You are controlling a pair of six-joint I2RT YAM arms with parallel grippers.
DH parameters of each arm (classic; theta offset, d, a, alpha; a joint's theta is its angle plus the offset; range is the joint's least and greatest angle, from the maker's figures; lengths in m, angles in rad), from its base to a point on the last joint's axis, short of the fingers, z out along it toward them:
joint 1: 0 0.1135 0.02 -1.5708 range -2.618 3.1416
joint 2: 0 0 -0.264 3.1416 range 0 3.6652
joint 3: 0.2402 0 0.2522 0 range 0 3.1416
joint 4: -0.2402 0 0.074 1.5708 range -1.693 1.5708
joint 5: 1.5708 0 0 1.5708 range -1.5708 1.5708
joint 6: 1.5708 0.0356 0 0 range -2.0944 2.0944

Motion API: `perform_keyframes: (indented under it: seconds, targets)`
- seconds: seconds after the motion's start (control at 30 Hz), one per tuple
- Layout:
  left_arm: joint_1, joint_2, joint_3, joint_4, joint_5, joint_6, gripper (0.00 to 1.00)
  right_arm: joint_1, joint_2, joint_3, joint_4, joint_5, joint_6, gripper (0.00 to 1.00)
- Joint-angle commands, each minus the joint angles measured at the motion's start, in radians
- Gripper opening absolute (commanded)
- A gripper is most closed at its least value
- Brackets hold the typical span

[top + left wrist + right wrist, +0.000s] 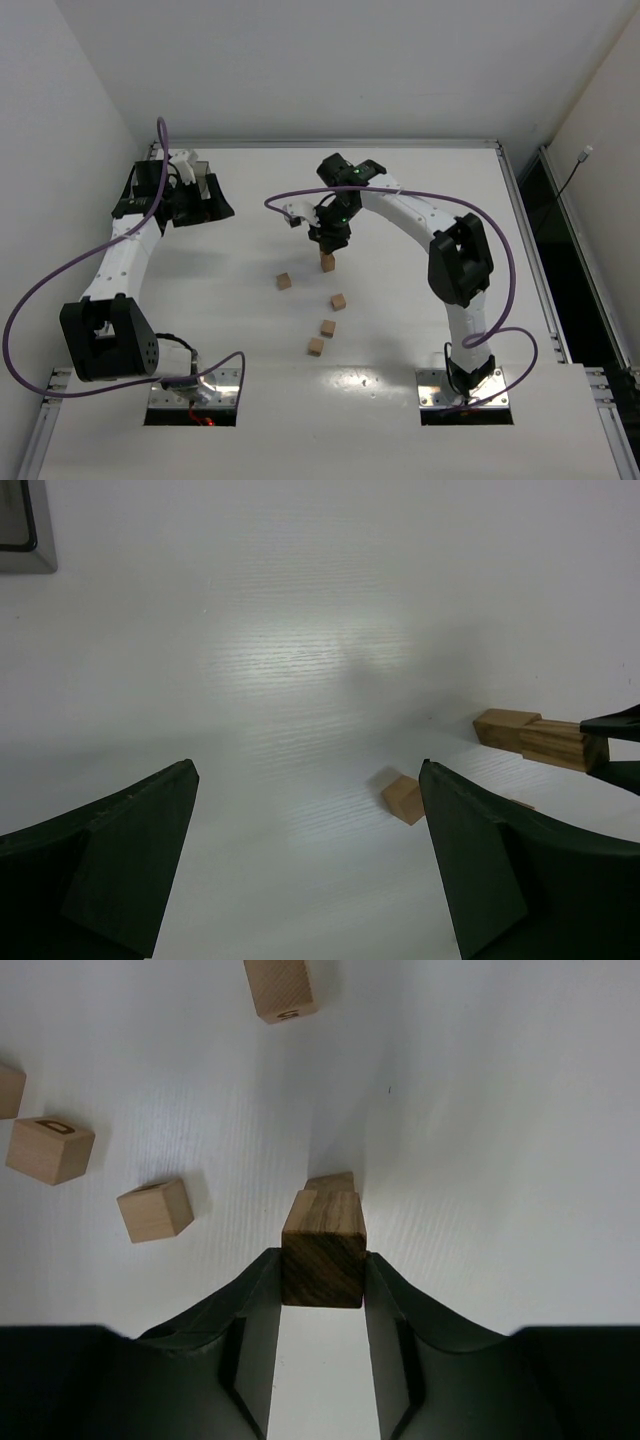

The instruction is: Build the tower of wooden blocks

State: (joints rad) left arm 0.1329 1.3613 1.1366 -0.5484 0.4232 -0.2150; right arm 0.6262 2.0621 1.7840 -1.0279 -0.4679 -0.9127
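Tower (327,262): base block (330,1182) near the table (420,330) centre, second block (322,1250) directly over it.
Right gripper (322,1266) clamps the second block, column axis vertical; left gripper (308,780) gapes empty by the far-left corner; four loose blocks (338,301) lie toward the near edge.

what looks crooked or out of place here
The held block in the right gripper sits slightly askew over the base block: their edges do not line up. The four loose blocks lie scattered, none visibly damaged.
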Motion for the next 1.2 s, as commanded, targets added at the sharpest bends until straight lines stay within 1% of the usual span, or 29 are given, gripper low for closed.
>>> perform_keyframes:
  seconds: [0.0, 0.03, 0.17, 0.23, 0.37, 0.5, 0.57, 0.6, 0.63, 0.7, 0.73, 0.77, 0.83, 0.87, 0.9, 0.93, 0.97, 1.0, 1.03, 1.07, 1.13, 1.17]
  targets:
    - [0.014, 0.004, 0.04, 0.022, 0.019, 0.002, 0.9, 0.009, -0.007, -0.009, 0.008, -0.014, -0.018, 0.34]
    - [0.014, 0.004, 0.04, 0.022, 0.028, 0.002, 0.9, 0.009, -0.007, -0.018, 0.008, -0.014, -0.018, 0.4]
    - [0.014, -0.014, 0.031, 0.022, 0.066, 0.029, 0.9, 0.009, -0.017, -0.018, 0.017, -0.014, -0.018, 0.51]
    - [0.014, -0.027, 0.011, 0.034, 0.094, 0.038, 0.92, 0.009, -0.029, -0.028, 0.026, -0.014, -0.018, 0.55]
    - [-0.004, -0.05, -0.023, 0.044, 0.106, 0.049, 0.93, 0.0, -0.062, -0.028, 0.035, -0.014, -0.009, 0.58]
    - [-0.065, -0.076, -0.066, 0.035, 0.097, 0.075, 0.93, -0.009, -0.128, -0.047, 0.055, -0.025, 0.026, 0.59]
    - [-0.125, -0.103, -0.106, 0.034, 0.066, 0.091, 0.93, -0.01, -0.169, -0.066, 0.069, -0.025, 0.047, 0.59]
    - [-0.148, -0.131, -0.124, 0.024, 0.054, 0.103, 0.93, -0.023, -0.218, -0.095, 0.095, -0.014, 0.072, 0.59]
    - [-0.194, -0.143, -0.165, 0.024, 0.045, 0.103, 0.93, -0.023, -0.244, -0.112, 0.109, -0.014, 0.086, 0.61]
    - [-0.242, -0.183, -0.207, 0.024, 0.019, 0.103, 0.88, -0.06, -0.295, -0.167, 0.153, 0.029, 0.119, 0.65]
    - [-0.266, -0.195, -0.225, 0.024, 0.003, 0.103, 0.86, -0.071, -0.319, -0.188, 0.172, 0.041, 0.15, 0.65]
    - [-0.318, -0.205, -0.247, 0.024, -0.035, 0.082, 0.83, -0.1, -0.368, -0.211, 0.196, 0.078, 0.179, 0.65]
    - [-0.37, -0.205, -0.258, 0.036, -0.07, 0.049, 0.69, -0.132, -0.414, -0.293, 0.274, 0.092, 0.268, 0.63]
    - [-0.415, -0.205, -0.258, 0.036, -0.084, 0.004, 0.6, -0.149, -0.449, -0.343, 0.293, 0.092, 0.294, 0.61]
    - [-0.436, -0.189, -0.258, 0.048, -0.112, -0.024, 0.39, -0.175, -0.462, -0.368, 0.314, 0.092, 0.325, 0.55]
    - [-0.455, -0.156, -0.258, 0.057, -0.112, -0.046, 0.31, -0.187, -0.462, -0.391, 0.346, 0.078, 0.377, 0.52]
    - [-0.498, -0.134, -0.258, 0.067, -0.121, -0.085, 0.23, -0.197, -0.474, -0.411, 0.357, 0.068, 0.4, 0.48]
    - [-0.518, -0.11, -0.247, 0.067, -0.136, -0.105, 0.15, -0.216, -0.474, -0.441, 0.358, 0.057, 0.425, 0.41]
    - [-0.533, -0.087, -0.236, 0.076, -0.136, -0.124, 0.02, -0.229, -0.474, -0.454, 0.373, 0.046, 0.449, 0.37]
    - [-0.547, -0.062, -0.226, 0.076, -0.149, -0.142, 0.0, -0.241, -0.465, -0.475, 0.382, 0.013, 0.481, 0.34]
    - [-0.582, 0.004, -0.192, 0.09, -0.164, -0.199, 0.0, -0.272, -0.465, -0.501, 0.405, 0.003, 0.524, 0.26]
    - [-0.582, 0.025, -0.181, 0.103, -0.164, -0.219, 0.0, -0.282, -0.465, -0.512, 0.416, -0.006, 0.547, 0.25]
